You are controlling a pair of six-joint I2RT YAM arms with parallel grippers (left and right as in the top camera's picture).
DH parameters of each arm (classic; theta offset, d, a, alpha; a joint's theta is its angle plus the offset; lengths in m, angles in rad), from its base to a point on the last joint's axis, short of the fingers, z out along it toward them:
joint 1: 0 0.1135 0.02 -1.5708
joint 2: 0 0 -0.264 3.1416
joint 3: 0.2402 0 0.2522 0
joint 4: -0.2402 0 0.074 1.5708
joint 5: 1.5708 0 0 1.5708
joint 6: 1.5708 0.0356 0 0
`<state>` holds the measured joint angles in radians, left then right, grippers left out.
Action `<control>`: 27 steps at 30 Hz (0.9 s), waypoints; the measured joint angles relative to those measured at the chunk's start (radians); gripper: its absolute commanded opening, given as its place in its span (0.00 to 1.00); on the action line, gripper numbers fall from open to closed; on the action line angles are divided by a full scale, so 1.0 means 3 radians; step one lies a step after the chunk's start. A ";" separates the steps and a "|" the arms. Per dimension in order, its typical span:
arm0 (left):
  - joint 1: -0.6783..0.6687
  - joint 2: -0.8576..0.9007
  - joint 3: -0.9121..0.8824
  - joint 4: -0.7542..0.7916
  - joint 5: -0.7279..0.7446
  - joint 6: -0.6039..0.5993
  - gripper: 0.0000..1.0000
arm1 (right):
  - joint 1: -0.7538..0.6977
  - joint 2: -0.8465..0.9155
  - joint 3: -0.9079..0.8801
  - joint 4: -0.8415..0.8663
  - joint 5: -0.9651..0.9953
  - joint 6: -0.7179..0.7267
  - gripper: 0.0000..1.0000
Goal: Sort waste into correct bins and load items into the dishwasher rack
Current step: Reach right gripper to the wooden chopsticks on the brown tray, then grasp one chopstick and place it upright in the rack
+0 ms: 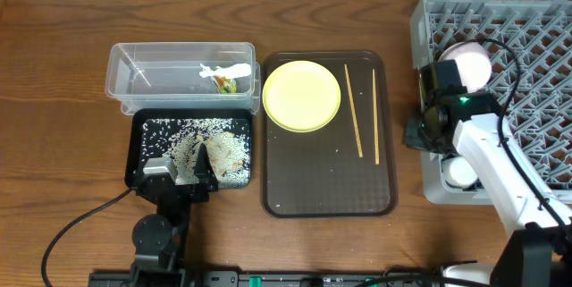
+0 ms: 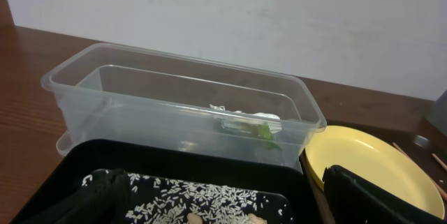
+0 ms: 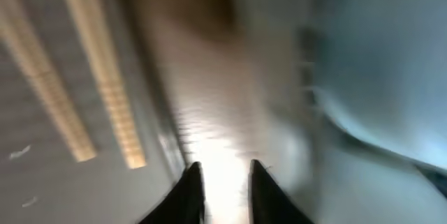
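The crumpled wrapper lies in the clear tub, toward its 3 o'clock end; rice grains and beige scraps cover the black tray, just at the tub's 6 o'clock; the left gripper is over that tray's 6 o'clock edge, fingers spread wide, holding nothing; at 3 o'clock of both bins the brown tray carries the yellow plate in its 11 o'clock corner and two chopsticks at the plate's 3 o'clock; further toward 3 o'clock stands the grey rack, holding a white-pinkish bowl and, in its 7 o'clock corner, a white cup; the right gripper is at the rack's 9 o'clock edge; its blurred view shows tips narrowly apart; whether they grip anything I cannot tell.
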<state>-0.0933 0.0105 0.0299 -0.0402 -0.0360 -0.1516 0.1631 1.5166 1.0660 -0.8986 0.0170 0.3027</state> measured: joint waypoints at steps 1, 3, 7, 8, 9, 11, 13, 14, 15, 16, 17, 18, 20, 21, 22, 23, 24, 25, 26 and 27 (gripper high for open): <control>0.0000 0.0000 0.0000 0.0000 0.0000 0.0000 0.90 | 0.0046 -0.0031 -0.0005 0.0070 -0.0173 -0.0107 0.48; 0.0000 0.0000 0.0000 0.0000 0.0000 0.0000 0.90 | 0.0182 -0.0090 -0.0004 0.0231 -0.0510 -0.0290 0.62; 0.0000 0.0000 0.0000 0.0000 0.0001 0.0000 0.90 | 0.0445 -0.0134 -0.0004 0.0486 -0.0769 -0.0277 0.58; 0.0000 0.0000 0.0000 0.0000 0.0001 0.0000 0.90 | 0.0488 -0.0128 -0.0005 0.0540 -0.0765 -0.0228 0.55; 0.0000 0.0000 0.0000 0.0000 0.0000 0.0000 0.90 | 0.0530 -0.0118 -0.0005 0.0613 -0.0739 -0.0164 0.50; 0.0000 0.0000 0.0000 0.0000 0.0000 0.0000 0.90 | 0.0612 -0.0072 -0.0005 0.0771 -0.0637 -0.0048 0.45; 0.0000 0.0000 0.0000 0.0000 0.0000 0.0000 0.90 | 0.0697 0.0024 -0.0005 0.0910 -0.0493 0.0043 0.42; 0.0000 0.0000 0.0000 0.0000 0.0001 0.0000 0.90 | 0.0735 0.0097 -0.0005 0.0960 -0.0399 0.0083 0.42; 0.0000 0.0000 0.0000 0.0000 0.0000 0.0000 0.90 | 0.0777 0.0196 -0.0005 0.1001 -0.0285 0.0128 0.41; 0.0000 0.0000 0.0000 0.0000 0.0001 0.0000 0.90 | 0.0795 0.0266 -0.0005 0.1019 -0.0202 0.0158 0.39; 0.0000 0.0000 0.0000 0.0000 0.0001 0.0000 0.90 | 0.0814 0.0378 -0.0005 0.1058 -0.0112 0.0192 0.36; 0.0000 0.0000 0.0000 0.0000 0.0000 0.0000 0.90 | 0.0823 0.0464 -0.0005 0.1095 -0.0057 0.0219 0.35; 0.0000 0.0000 0.0000 0.0000 0.0000 0.0000 0.90 | 0.0823 0.0640 -0.0005 0.1160 0.0010 0.0264 0.31; 0.0000 0.0000 0.0000 -0.0001 0.0000 0.0000 0.90 | 0.0823 0.0715 -0.0005 0.1180 0.0031 0.0275 0.29; 0.0000 0.0000 0.0000 0.0000 0.0000 0.0000 0.90 | 0.0823 0.0769 -0.0005 0.1199 0.0048 0.0291 0.28; 0.0000 0.0000 0.0000 -0.0001 0.0001 0.0000 0.90 | 0.0823 0.0838 -0.0005 0.1219 0.0066 0.0305 0.26; 0.0000 0.0000 0.0000 0.0000 0.0000 0.0000 0.90 | 0.0823 0.0876 -0.0005 0.1231 0.0075 0.0306 0.24; 0.0000 0.0000 0.0000 0.0000 0.0000 0.0000 0.90 | 0.0823 0.0921 -0.0005 0.1241 0.0084 0.0315 0.20; 0.0000 0.0000 0.0000 0.0000 0.0000 -0.0001 0.90 | 0.0823 0.0965 -0.0005 0.1250 0.0088 0.0320 0.16; 0.0000 0.0000 0.0000 0.0000 0.0000 0.0000 0.90 | 0.0823 0.1007 -0.0005 0.1256 0.0093 0.0331 0.14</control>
<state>-0.0933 0.0105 0.0299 -0.0402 -0.0360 -0.1516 0.4099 1.8187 1.0645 -0.5217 0.0448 0.4019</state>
